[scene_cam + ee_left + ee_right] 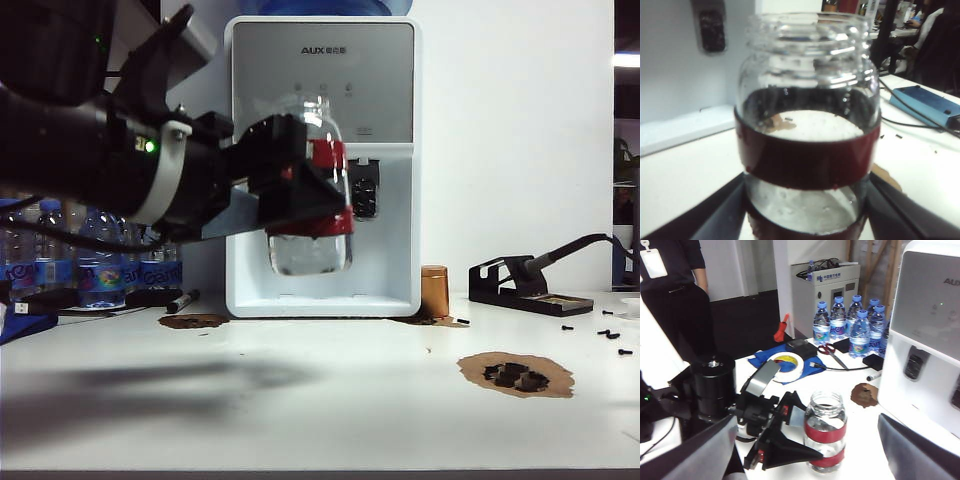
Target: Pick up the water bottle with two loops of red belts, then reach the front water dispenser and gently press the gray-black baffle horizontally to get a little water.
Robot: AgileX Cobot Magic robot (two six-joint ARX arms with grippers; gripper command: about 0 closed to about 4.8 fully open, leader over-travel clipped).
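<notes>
Left end effector (300, 190) clamps the clear glass jar with two dark-red bands (315, 195), lifted before the white box-shaped AUX dispenser (322, 60); right end effector (805, 450) hangs wide, empty; risk: hard push on dark tap (364, 190) slips jar.

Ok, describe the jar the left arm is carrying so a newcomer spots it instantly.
Find the tall white water dispenser at the back of the table. Right before its recessed bay, the left tool holds a clear wide-mouthed water bottle in the air. Two dark-red bands circle it, unlike the blue-capped plastic bottles behind.
</notes>
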